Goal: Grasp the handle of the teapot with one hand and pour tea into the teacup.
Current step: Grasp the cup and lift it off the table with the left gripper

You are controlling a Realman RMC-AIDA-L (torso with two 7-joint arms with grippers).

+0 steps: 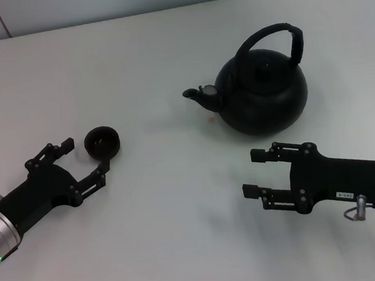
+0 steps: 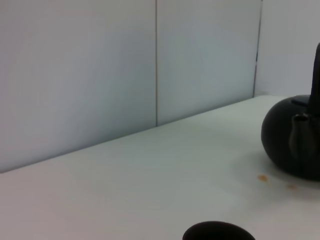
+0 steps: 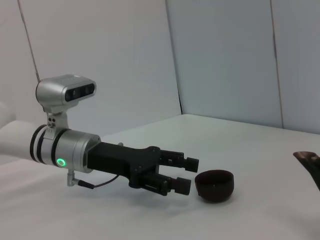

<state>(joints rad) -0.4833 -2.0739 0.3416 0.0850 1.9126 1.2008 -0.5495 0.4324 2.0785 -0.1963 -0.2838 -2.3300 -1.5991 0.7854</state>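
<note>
The approach step is in hand: the spread left gripper [image 1: 86, 155] is just short of the teacup [image 1: 102, 141], while the spread, empty right gripper [image 1: 255, 172] sits just short of the teapot [image 1: 260, 91]; next it must rise to the handle [image 1: 277, 34]

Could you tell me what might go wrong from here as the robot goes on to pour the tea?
The left gripper has open fingers just short of the small teacup; a nudge could slide or tip it. The right gripper is open, low beside the teapot, not at the handle; reaching up, it might bump the pot. The spout is well apart from the cup, so tea could miss.
</note>
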